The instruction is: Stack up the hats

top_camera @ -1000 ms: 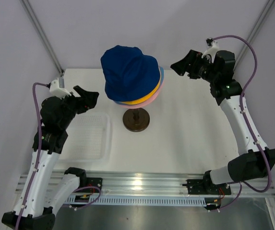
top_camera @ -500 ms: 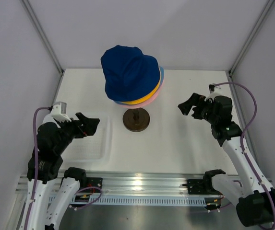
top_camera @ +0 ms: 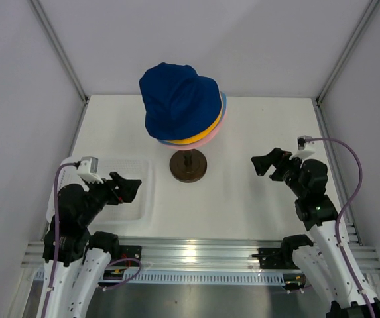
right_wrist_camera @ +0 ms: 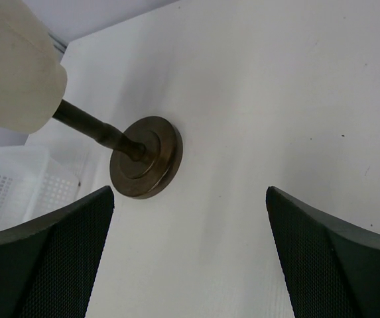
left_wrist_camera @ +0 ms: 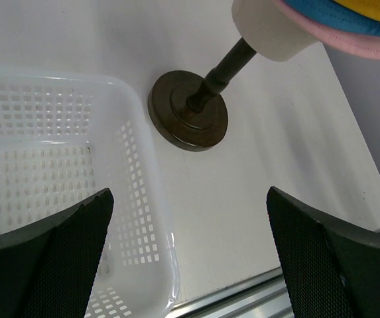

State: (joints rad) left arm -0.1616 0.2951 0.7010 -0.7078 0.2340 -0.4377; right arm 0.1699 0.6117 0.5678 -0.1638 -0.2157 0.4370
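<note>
The dark navy hat (top_camera: 176,99) sits on top of a stack on the head form. The brims of the yellow hat (top_camera: 203,136), the light blue hat (top_camera: 223,101) and the pink hat (top_camera: 211,136) peek out under it. The left wrist view shows the pink brim (left_wrist_camera: 349,41) and the blue brim (left_wrist_camera: 312,9) from below. My left gripper (top_camera: 126,189) is open and empty over the tray's near right corner. My right gripper (top_camera: 264,163) is open and empty, to the right of the stand's base.
The beige head form (left_wrist_camera: 269,30) stands on a dark post with a dark brown round base (top_camera: 188,165), also in the right wrist view (right_wrist_camera: 144,158). A clear perforated plastic tray (top_camera: 126,212) lies at the left. Metal rails run along the near edge.
Both arms have drawn back from the hat stack towards the near edge and lowered. The right gripper came from the far right corner. Both grippers stayed open and empty. The stack has not moved.
</note>
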